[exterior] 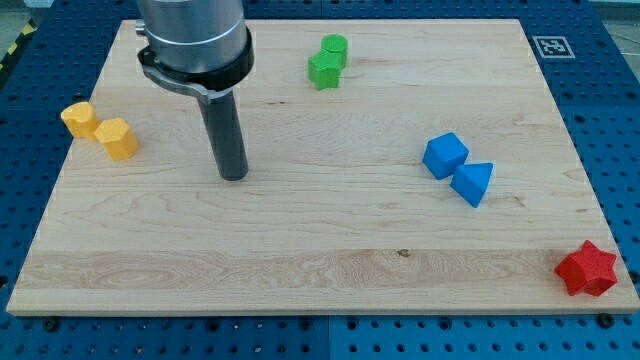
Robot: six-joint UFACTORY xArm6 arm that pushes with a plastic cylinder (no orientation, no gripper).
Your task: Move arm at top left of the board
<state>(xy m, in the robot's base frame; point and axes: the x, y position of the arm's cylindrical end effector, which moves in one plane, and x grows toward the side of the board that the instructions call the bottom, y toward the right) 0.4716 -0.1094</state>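
My dark rod comes down from the grey arm housing [192,38] at the view's top left, and my tip [233,176] rests on the wooden board [320,250] left of centre. Two yellow blocks lie to the tip's left near the board's left edge: a yellow hexagonal block [118,138] and a smaller yellow block [79,118]. A green cylinder [335,47] touches a green block [323,69] at the top centre, up and right of the tip.
A blue cube [445,155] and a blue triangular block [473,183] touch each other right of centre. A red star block [587,268] sits at the board's bottom right corner. A square marker tag [552,46] is at the top right corner.
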